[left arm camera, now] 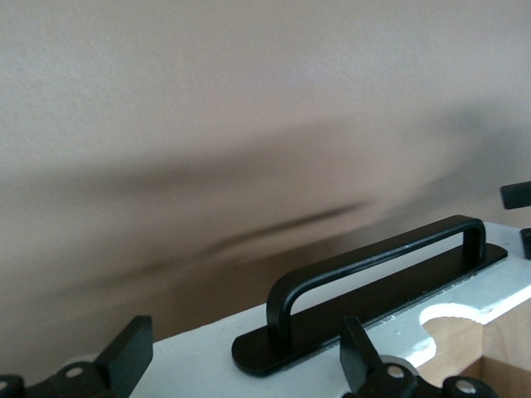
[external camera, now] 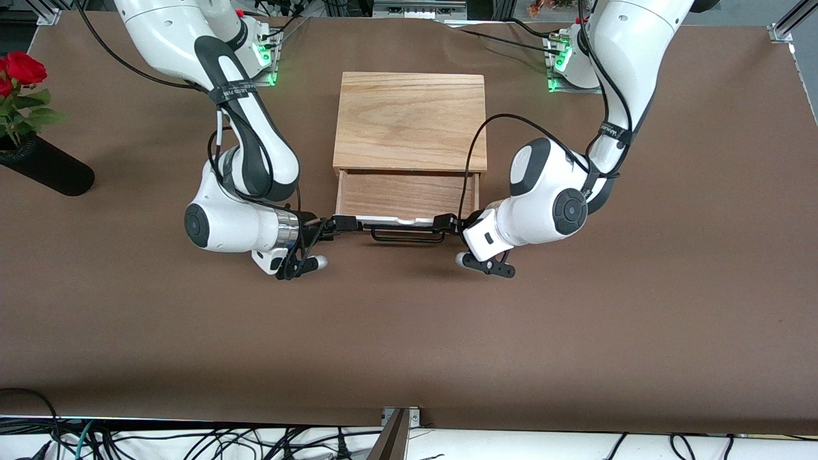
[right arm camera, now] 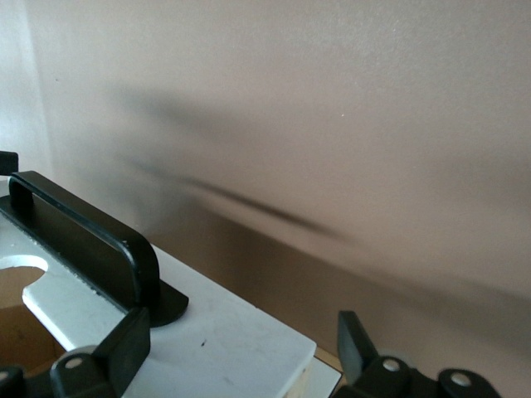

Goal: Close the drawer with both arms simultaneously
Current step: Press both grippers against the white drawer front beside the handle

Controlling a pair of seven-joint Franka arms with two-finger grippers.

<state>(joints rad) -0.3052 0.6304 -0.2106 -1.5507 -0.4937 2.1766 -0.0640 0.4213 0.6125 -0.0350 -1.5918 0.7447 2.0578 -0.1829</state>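
Note:
The light-wood box [external camera: 410, 121] stands mid-table with its drawer [external camera: 406, 195] pulled partly out toward the front camera. The drawer's white front panel [external camera: 383, 221] carries a black bar handle [external camera: 408, 236]. My right gripper [external camera: 342, 223] is at the panel's end toward the right arm, and my left gripper [external camera: 445, 223] is at the other end. In the left wrist view the open gripper [left arm camera: 245, 365] straddles the white panel [left arm camera: 199, 356] beside the handle [left arm camera: 373, 265]. In the right wrist view the open gripper [right arm camera: 241, 352] straddles the panel's corner [right arm camera: 224, 332] next to the handle [right arm camera: 83, 232].
A black vase [external camera: 45, 167] with a red rose [external camera: 22, 67] stands at the right arm's end of the brown table [external camera: 409, 332]. Both arms' elbows hang low on either side of the box.

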